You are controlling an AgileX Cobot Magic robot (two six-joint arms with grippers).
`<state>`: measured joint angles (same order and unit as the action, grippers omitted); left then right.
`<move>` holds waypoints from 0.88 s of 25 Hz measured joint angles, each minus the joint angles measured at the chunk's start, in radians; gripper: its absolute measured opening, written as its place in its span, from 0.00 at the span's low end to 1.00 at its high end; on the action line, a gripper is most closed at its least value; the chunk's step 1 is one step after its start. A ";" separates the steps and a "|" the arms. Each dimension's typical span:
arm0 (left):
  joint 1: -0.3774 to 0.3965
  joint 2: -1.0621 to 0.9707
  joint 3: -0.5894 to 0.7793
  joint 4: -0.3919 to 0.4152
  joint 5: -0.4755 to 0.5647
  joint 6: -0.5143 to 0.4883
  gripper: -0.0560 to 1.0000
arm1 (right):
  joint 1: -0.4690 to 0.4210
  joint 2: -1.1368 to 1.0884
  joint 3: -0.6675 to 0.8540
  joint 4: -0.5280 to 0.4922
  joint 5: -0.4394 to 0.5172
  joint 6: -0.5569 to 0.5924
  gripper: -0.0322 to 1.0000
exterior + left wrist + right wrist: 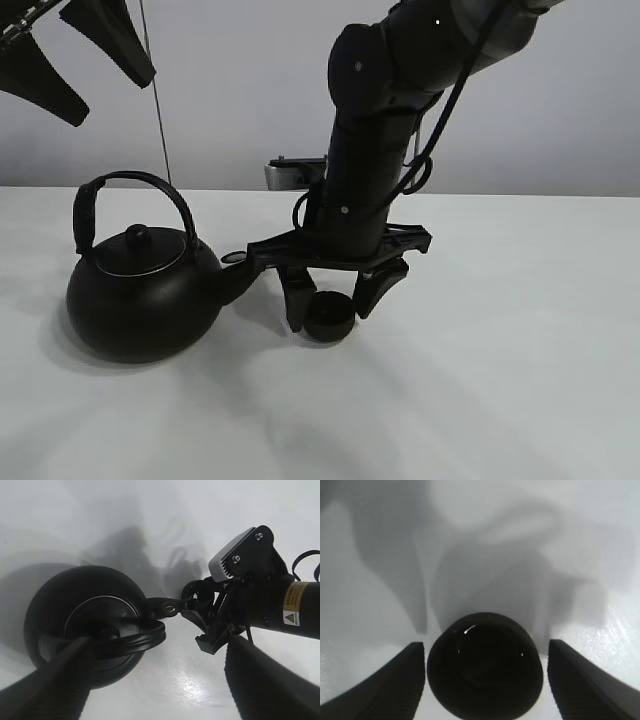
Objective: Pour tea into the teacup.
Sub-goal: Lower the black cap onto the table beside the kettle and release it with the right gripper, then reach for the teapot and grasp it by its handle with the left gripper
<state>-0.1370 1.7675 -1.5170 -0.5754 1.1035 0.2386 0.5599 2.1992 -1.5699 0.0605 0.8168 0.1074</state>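
From up high, the teacup (328,318) sat on the white table (500,360), just by the spout of the kettle (140,300). The right gripper (330,312) stood around it. In the left wrist view, the left gripper (160,645) hung wide open above the kettle. In the right wrist view, both fingers (395,680) stood spread beside the teacup, not touching it.

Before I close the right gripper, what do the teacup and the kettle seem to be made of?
The teacup: matte black, probably ceramic or cast iron; its rim gives only tiny glints. The kettle: black with a soft satin sheen, likely cast iron or enamelled metal; a thin bright ring edges its lid. Neither can be settled by look alone.
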 joint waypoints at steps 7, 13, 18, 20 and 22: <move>0.000 0.000 0.000 0.000 0.000 0.000 0.55 | -0.009 -0.047 0.000 -0.001 0.022 0.000 0.51; 0.000 0.000 0.000 0.000 0.000 0.000 0.55 | -0.014 -0.097 0.000 -0.003 0.026 0.000 0.51; 0.000 0.000 0.000 0.000 0.000 0.000 0.55 | -0.076 -0.160 0.000 -0.051 0.049 0.007 0.51; 0.000 0.000 0.000 0.000 0.000 0.000 0.55 | -0.128 -0.194 0.000 -0.102 0.053 0.023 0.51; 0.000 0.000 0.000 0.000 0.000 0.000 0.55 | -0.200 -0.233 0.000 -0.164 0.053 0.028 0.51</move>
<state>-0.1370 1.7675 -1.5170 -0.5754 1.1035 0.2386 0.3603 1.9657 -1.5699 -0.1031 0.8697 0.1353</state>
